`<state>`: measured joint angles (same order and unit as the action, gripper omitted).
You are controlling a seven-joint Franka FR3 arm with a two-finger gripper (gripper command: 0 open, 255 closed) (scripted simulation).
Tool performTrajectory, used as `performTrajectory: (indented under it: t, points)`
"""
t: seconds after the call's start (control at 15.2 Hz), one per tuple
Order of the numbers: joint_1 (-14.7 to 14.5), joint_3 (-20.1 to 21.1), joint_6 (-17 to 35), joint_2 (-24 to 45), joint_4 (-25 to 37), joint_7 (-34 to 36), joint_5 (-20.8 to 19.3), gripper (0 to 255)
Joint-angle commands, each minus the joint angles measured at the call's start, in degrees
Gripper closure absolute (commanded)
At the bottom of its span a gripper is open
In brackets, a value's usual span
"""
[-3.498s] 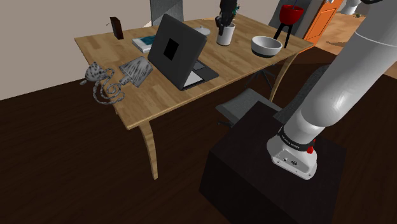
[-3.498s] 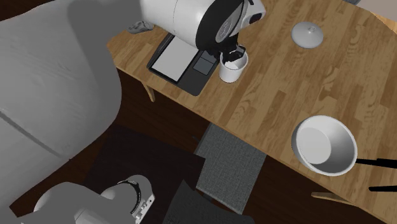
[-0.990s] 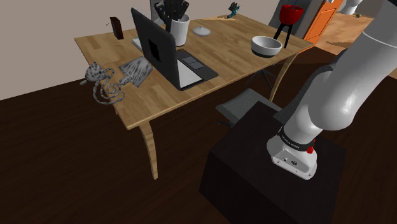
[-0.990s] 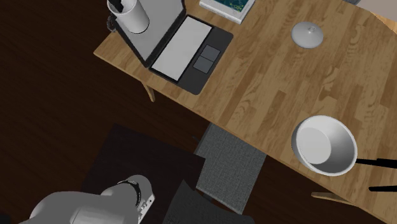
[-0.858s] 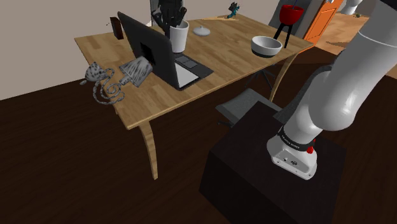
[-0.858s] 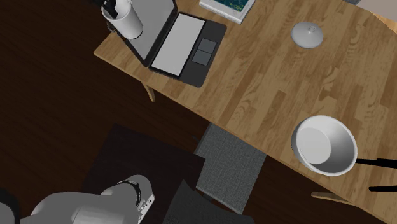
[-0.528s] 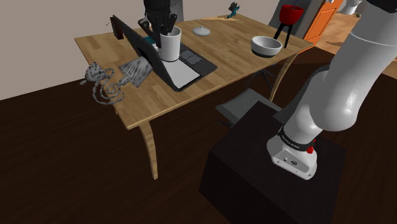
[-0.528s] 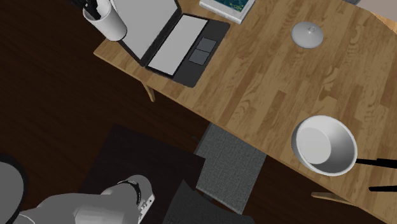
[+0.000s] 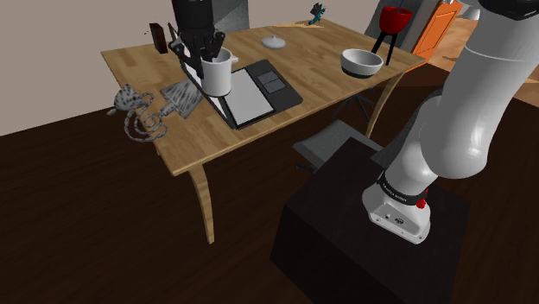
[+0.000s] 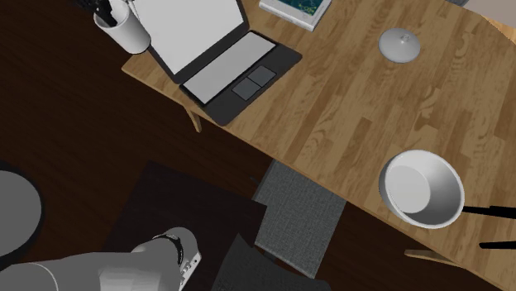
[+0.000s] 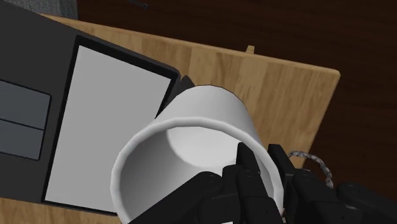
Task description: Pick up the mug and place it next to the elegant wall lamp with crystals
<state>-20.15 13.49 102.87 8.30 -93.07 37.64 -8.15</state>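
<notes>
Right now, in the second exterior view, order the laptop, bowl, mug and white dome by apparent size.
1. laptop
2. bowl
3. mug and white dome: about alike; the raised mug is nearer the camera, so unranked

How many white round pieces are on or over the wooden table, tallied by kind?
Mugs: 1, the white cylindrical mug, clasped in the black hand
Bowls: 1, the white round bowl
Lids: 1, the white domed lid with a knob
Total: 3
</notes>
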Motion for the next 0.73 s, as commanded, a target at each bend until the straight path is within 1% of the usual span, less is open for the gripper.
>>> performTrajectory:
  t: [0.0, 0.66]
  points:
    - [0.1, 0.0, 1.7, -0.1, -1.9, 0.2, 0.0, 255]
    - [0.2, -0.2, 9.1, 0.8, -8.5, 1.1, -0.5, 255]
